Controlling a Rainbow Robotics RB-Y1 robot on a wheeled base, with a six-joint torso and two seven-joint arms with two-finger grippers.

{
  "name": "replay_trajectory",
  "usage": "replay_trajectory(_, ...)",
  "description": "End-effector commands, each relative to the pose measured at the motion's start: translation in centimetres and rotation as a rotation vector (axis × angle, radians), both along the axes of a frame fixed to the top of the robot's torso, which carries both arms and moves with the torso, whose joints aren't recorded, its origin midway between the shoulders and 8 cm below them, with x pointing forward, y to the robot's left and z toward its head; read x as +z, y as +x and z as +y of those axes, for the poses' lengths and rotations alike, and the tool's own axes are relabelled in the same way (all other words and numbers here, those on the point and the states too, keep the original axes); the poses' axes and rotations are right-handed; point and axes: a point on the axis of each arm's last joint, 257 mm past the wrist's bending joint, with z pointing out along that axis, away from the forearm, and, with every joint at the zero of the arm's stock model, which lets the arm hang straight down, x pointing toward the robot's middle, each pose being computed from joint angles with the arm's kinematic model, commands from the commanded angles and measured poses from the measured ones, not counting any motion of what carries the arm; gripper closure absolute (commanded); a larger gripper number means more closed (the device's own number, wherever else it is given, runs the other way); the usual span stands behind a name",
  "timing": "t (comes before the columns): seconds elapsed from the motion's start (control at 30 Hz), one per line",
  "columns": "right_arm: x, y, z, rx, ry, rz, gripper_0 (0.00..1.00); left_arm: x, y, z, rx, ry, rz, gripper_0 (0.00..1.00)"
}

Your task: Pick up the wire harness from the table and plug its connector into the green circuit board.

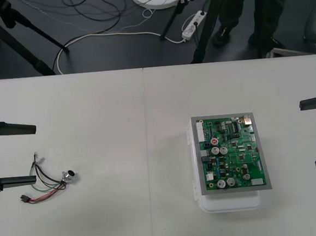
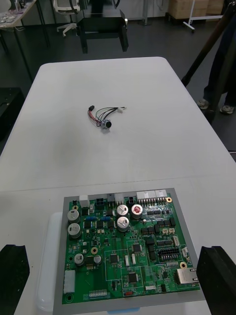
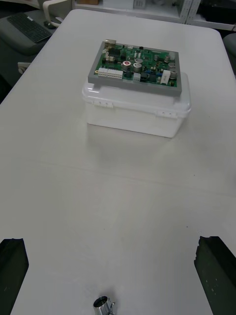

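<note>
- Left gripper (image 1: 34, 153): fingers stand wide apart and grip nothing. It sits well to the left of the green circuit board (image 1: 232, 153), low over the table (image 1: 119, 110).
- Wire harness (image 1: 49, 184): lies loose on the table, well to the left of the board, below the left gripper's fingertips. The nearer finger does not touch the wires.
- Round metal socket (image 1: 70, 174): the end of the harness closest to the board. In the left wrist view it sits between the spread fingers.
- Black plug (image 1: 25, 199): the end farthest from the board, resting on the table.
- Right gripper (image 1: 310, 134): just right of the board, fingers wide apart, holding nothing, clear of the board.
- White base (image 1: 230, 202): carries the board flat on top, and its rim shows along the board's left and near edges.
</note>
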Motion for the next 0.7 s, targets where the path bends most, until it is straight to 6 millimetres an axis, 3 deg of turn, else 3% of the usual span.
replay_trajectory(0.03,0.35,-0.40,-0.06,-0.005,0.010,0.022,0.00,-0.68,-0.99,0.36,-0.033,0.018,-0.018,0.00)
replay_trajectory(0.7,0.35,-0.40,-0.06,-0.005,0.010,0.022,0.00,-0.68,-0.99,0.36,-0.033,0.018,-0.018,0.00)
